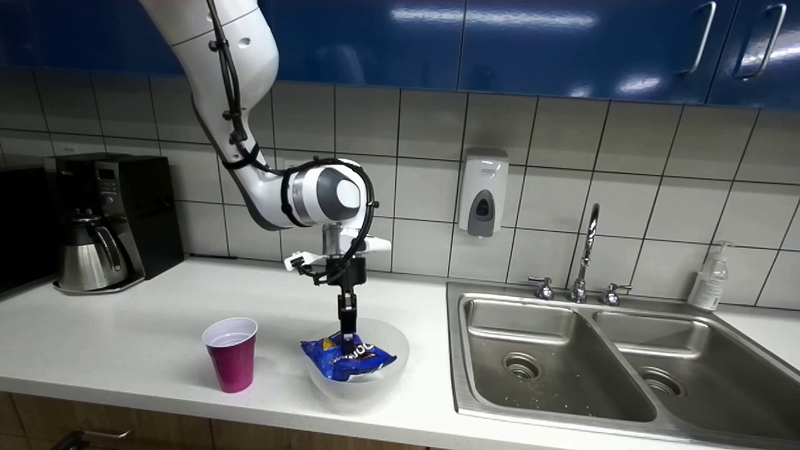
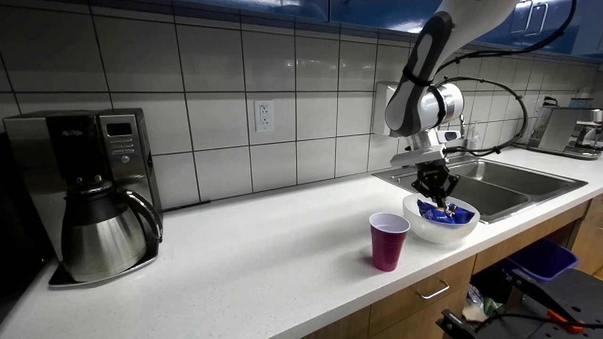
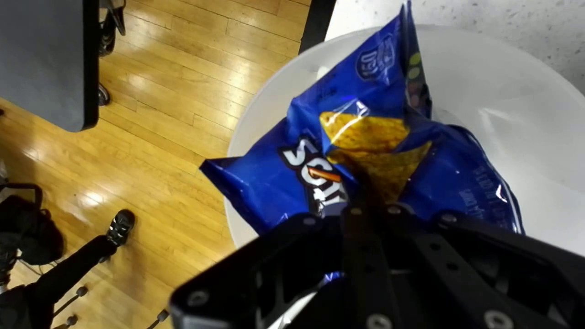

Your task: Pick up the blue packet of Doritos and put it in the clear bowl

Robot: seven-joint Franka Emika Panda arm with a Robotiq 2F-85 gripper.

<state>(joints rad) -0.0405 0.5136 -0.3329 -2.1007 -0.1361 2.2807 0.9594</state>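
The blue packet of Doritos (image 1: 328, 364) is crinkled and pinched at its middle. It lies across the opening of the clear bowl (image 1: 359, 392), with one corner reaching past the rim. The packet (image 2: 431, 214) also shows in the bowl (image 2: 435, 231) in an exterior view. My gripper (image 1: 348, 350) points down at a tilt and is shut on the packet. In the wrist view, the fingers (image 3: 372, 211) are close together on the packet (image 3: 361, 98), over the bowl (image 3: 502, 91). The fingertips are hidden in the packet's folds. I cannot tell whether the packet touches the bowl's bottom.
A magenta cup (image 1: 234, 359) stands beside the bowl, near the counter's front edge (image 2: 348, 310). A double sink (image 1: 459, 350) is on the bowl's far side from the cup. A coffee maker (image 2: 103, 188) stands at the counter's end. A soap dispenser (image 1: 484, 190) hangs on the wall.
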